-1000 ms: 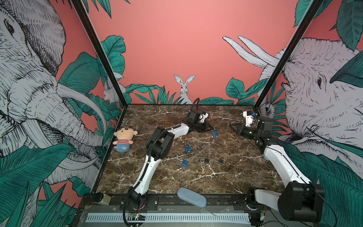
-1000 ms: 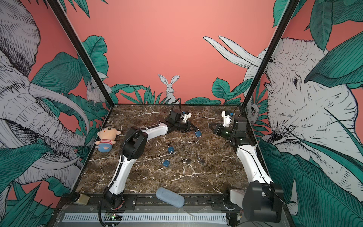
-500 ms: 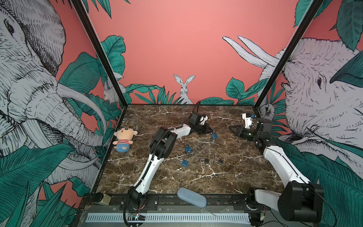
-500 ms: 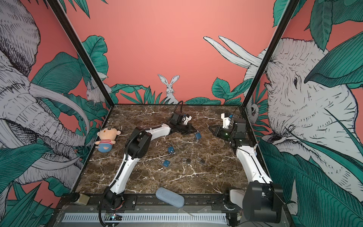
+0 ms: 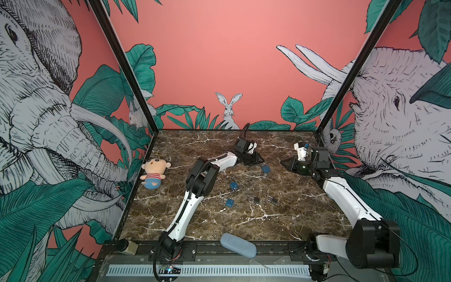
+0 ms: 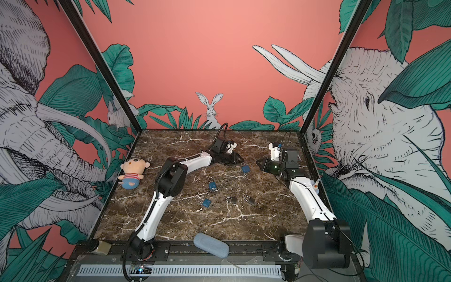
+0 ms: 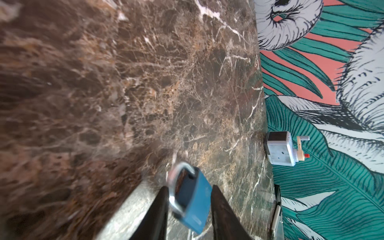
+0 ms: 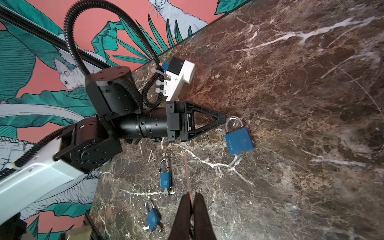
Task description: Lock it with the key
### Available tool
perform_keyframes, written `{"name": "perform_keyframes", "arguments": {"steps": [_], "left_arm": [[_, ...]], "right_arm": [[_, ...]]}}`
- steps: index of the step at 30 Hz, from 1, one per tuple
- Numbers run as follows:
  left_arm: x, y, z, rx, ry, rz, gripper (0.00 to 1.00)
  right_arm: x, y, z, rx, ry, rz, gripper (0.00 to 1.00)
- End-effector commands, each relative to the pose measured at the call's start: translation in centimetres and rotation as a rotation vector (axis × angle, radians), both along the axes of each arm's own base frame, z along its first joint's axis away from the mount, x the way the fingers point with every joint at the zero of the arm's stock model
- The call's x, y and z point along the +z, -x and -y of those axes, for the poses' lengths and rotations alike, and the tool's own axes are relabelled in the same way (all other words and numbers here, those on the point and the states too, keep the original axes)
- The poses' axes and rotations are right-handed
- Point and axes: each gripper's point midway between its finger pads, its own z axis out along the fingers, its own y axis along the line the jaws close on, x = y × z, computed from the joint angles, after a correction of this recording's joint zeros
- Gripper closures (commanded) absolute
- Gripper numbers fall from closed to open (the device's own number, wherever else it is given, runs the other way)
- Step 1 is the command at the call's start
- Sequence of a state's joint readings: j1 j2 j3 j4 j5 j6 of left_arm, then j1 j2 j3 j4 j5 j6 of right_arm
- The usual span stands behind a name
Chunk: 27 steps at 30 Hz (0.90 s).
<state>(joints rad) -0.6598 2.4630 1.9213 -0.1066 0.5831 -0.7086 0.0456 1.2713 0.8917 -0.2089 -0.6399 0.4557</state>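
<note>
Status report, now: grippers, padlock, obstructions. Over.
Left gripper open, tips by the blue padlock, which lies loose. Right gripper shut on what looks like a thin key, apart from the lock. Four other padlocks lie apart, not in the way.

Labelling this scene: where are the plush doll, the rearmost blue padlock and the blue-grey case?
plush doll [image 5: 153,176], in a top view, on its striped shirt.
rearmost blue padlock [image 8: 239,141], right wrist view, on its body.
blue-grey case [image 5: 238,245], in a top view, on its middle.
</note>
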Motion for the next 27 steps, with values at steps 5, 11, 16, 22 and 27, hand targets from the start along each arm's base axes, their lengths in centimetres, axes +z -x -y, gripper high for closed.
{"name": "perform_keyframes", "arguments": {"steps": [5, 11, 16, 22, 27], "left_arm": [[4.6, -2.2, -3.8, 0.082, 0.007, 0.074, 0.62], [9.5, -2.2, -7.5, 0.14, 0.045, 0.156, 0.62], [14.0, 0.2, -9.7, 0.146, 0.052, 0.238, 0.61], [16.8, 3.8, -12.3, 0.155, 0.065, 0.286, 0.6], [18.3, 6.0, -13.7, 0.17, 0.091, 0.303, 0.6]], "right_arm": [[-1.5, -1.9, 0.2, -0.016, 0.109, 0.01, 1.0], [-3.9, -3.7, 0.1, -0.023, 0.184, -0.009, 1.0], [-6.4, -5.7, 0.1, -0.043, 0.237, -0.032, 1.0], [-9.6, -7.4, 0.4, -0.074, 0.28, -0.06, 1.0], [-11.8, -8.2, -0.6, -0.06, 0.26, -0.094, 1.0]]}}
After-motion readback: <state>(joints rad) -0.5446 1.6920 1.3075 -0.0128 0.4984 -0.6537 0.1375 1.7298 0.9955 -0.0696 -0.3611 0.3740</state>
